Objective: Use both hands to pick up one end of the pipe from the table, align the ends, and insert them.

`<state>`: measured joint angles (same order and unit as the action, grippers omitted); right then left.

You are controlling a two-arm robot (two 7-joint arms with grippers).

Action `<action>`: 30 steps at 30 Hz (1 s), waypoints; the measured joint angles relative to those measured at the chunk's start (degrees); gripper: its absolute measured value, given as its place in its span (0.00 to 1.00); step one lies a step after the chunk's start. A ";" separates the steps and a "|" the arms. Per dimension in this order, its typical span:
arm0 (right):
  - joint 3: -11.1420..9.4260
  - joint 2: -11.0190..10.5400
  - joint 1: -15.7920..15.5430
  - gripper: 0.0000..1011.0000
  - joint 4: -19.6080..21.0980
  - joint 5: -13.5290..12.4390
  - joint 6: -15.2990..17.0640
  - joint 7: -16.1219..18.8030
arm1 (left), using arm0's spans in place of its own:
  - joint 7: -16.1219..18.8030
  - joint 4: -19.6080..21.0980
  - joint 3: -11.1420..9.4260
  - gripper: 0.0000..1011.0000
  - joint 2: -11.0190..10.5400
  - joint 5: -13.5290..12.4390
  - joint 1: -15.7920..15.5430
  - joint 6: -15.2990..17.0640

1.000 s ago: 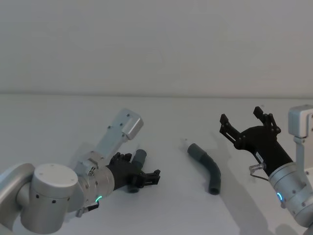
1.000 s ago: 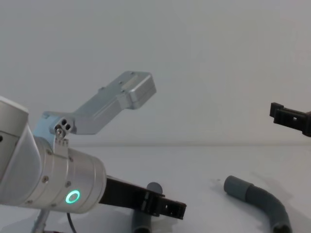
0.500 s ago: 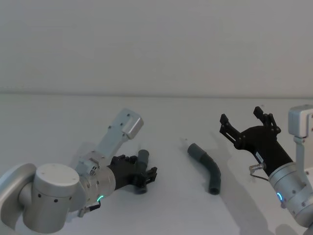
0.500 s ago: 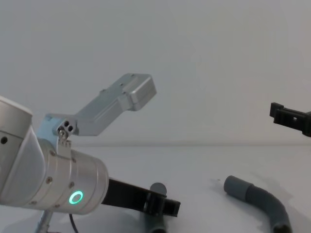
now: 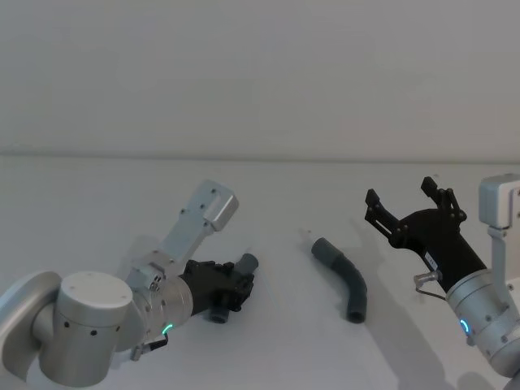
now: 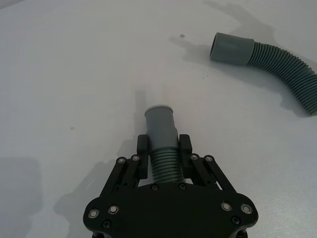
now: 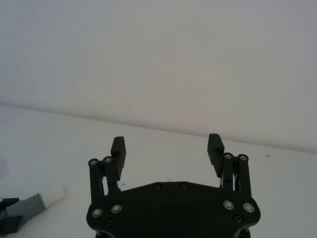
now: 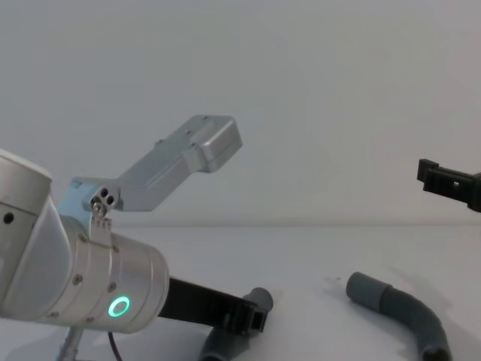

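- The left gripper (image 5: 236,286) is clamped on the ribbed part of the left hose (image 5: 247,262), close behind its smooth end, which sticks out past the fingertips, as the left wrist view shows.
- That end points toward the middle of the counter (image 5: 97,203). The hose's other end sits low by the counter, and I cannot tell whether it touches.
- The right hose (image 5: 345,276) lies flat on the counter, ungripped, with its wide cuff facing the left hose.
- The right gripper (image 5: 402,195) hangs in the air beyond and to the right of that hose, with its jaws spread wide and nothing between them.
- Progress, as I judge it: the left hose is gripped but not yet lifted. Left to do are gripping the right hose near its cuff, lifting both hoses, lining up the ends and pushing them together.
- Room: the two hoses are well apart, with bare counter between them, so both arms can close in freely.
- The counter's back edge meets the wall well behind the work, and nothing stands near either hose.
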<state>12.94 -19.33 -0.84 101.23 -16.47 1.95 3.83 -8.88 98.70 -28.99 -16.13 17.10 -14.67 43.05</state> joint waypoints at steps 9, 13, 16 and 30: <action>0.00 0.00 0.00 0.99 0.00 0.00 0.00 0.00 | 0.00 -0.06 0.02 0.35 0.06 0.00 0.00 0.00; -0.01 -0.04 -0.04 0.99 0.00 0.00 0.04 0.05 | 0.00 -0.09 0.02 0.35 0.07 0.00 0.00 0.00; -0.05 -0.34 -0.13 0.99 0.15 0.00 0.27 0.41 | 0.00 -0.10 0.02 0.35 0.09 -0.01 0.00 0.00; -1.19 -6.08 -1.60 0.99 4.94 -1.43 9.75 5.51 | 0.00 -0.10 0.01 0.35 0.11 -0.01 0.00 0.00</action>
<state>11.75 -25.42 -2.44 106.17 -17.90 11.70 9.33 -8.88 98.60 -28.98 -16.03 17.09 -14.67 43.05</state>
